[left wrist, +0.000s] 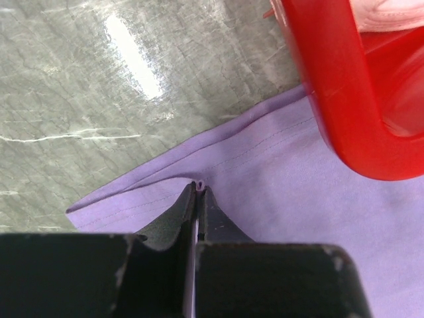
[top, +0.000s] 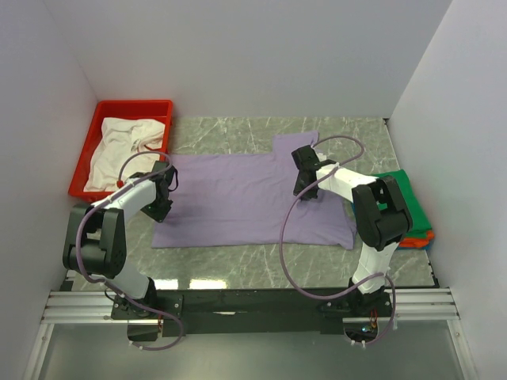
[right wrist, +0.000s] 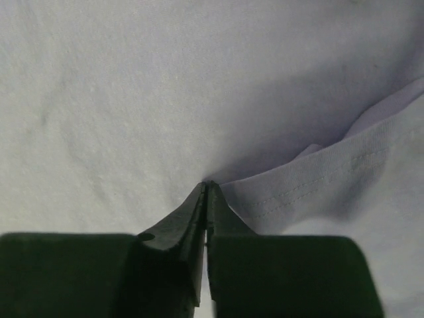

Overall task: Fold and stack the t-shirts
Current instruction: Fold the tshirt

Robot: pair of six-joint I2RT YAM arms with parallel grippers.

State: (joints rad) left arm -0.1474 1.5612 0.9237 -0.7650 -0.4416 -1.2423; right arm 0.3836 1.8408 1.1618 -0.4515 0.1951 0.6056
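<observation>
The left gripper was shut, pinching the left hem of the lavender t-shirt. The right gripper was closed on the stitched hem of its folded-over sleeve. The shirt lay partly folded, its near side turned over. Just left of it stood the red tray with the white t-shirt. To its right lay the folded green t-shirt.

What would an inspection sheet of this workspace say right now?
Surface: grey marbled table, glossy.
Job's things: purple shirt partly folded, near side turned over; white shirt crumpled in red tray; folded shirts stacked at right, green on top.
Clutter: nothing seen besides the tray.
End effectors: left end effector and right end effector both shut on the purple shirt.
Cables: purple cables loop loosely from both arms.
Surroundings: white walls on three sides.
</observation>
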